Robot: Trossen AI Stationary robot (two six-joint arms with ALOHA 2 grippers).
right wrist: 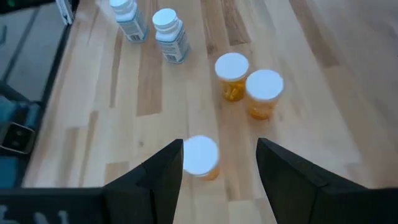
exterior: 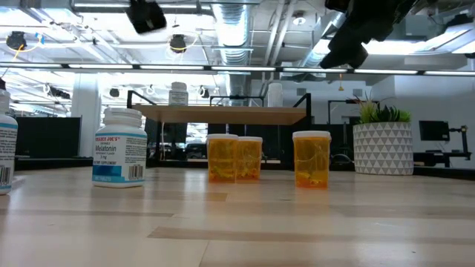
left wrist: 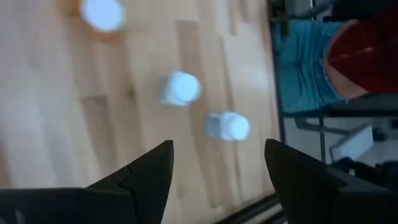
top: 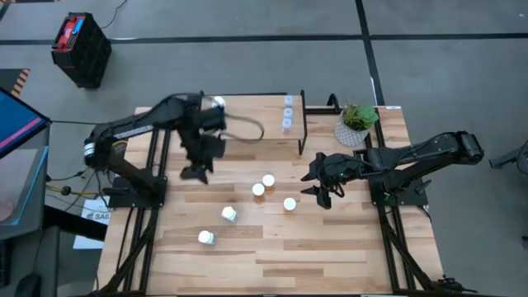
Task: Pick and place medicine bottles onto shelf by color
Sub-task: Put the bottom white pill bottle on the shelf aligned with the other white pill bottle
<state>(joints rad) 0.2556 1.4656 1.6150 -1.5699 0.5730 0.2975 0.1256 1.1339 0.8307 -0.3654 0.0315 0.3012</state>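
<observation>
The shelf stands at the far edge of the table, beside a potted plant, and already carries a row of small clear bottles on its wooden top. Nearer than the shelf, three orange bottles sit upright in a loose cluster: two close together and a third orange bottle a little apart, toward the plant's side. Farther from the shelf stand two white bottles with blue labels (one reads "Melatonin" in the low view), well apart from the orange cluster. The right gripper hovers above the table just beside the lone orange bottle, its fingers apart and empty; in its wrist view that bottle's white cap lies between the finger tips, slightly toward one finger, with the other two orange bottles beyond. The left gripper hangs between the shelf and the white bottles, fingers spread and holding nothing, the white bottles ahead of them.
</observation>
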